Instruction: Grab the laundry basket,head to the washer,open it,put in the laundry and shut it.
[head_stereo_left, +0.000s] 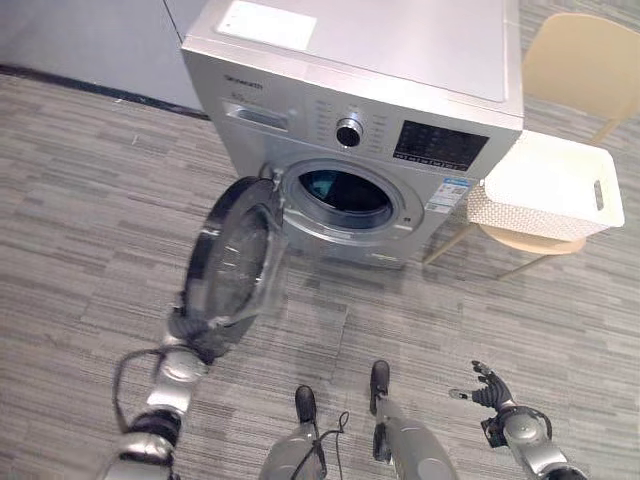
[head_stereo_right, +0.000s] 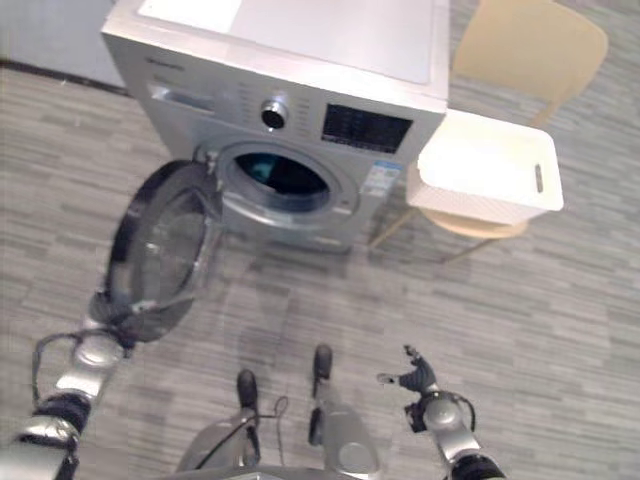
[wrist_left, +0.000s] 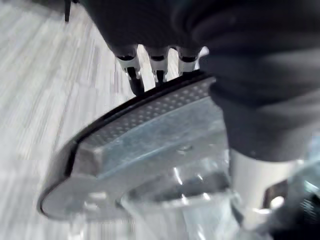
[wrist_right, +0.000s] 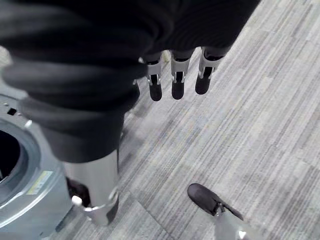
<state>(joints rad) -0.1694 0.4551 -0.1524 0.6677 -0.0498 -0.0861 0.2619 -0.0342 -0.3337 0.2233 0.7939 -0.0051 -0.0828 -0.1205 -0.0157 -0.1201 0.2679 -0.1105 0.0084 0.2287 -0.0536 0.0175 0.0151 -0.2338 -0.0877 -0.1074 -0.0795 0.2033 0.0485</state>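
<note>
Grey striped carpet floor (head_stereo_left: 90, 200) fills the room. A pale grey wall (head_stereo_left: 80, 35) with a dark baseboard runs behind. A light wooden chair (head_stereo_left: 580, 70) stands at right.

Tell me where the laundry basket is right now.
The white laundry basket sits on the beige chair to the robot's right of the washer, held by neither hand.

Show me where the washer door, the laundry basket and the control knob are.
washer door (head_stereo_left: 232, 262), left eye view, on the glass middle of the open door.
laundry basket (head_stereo_left: 545, 190), left eye view, on its white inside, atop the chair.
control knob (head_stereo_left: 349, 132), left eye view, on the knob's face.
</note>
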